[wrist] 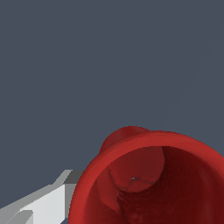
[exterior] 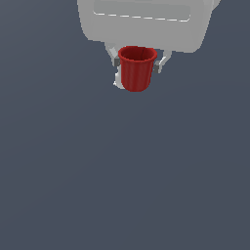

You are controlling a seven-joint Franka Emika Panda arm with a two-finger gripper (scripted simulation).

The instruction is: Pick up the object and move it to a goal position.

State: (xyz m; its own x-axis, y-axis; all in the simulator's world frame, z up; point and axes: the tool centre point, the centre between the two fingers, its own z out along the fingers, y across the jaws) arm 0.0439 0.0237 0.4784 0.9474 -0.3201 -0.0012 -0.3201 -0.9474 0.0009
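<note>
The object, a small red cup (exterior: 137,71) with a thick rim and faintly ribbed sides, sits between the two fingers of my white gripper (exterior: 137,66) near the top of the exterior view. The fingers press against its sides just below the rim, so the gripper is shut on it. The wide white hand (exterior: 146,24) looms right behind and above it. In the wrist view the red cup (wrist: 148,183) fills the corner and I look into its open mouth. One white finger (wrist: 43,203) lies against its outer wall; the other finger is hidden.
A plain dark grey-blue surface (exterior: 122,171) fills the rest of both views. No other object, container or edge shows.
</note>
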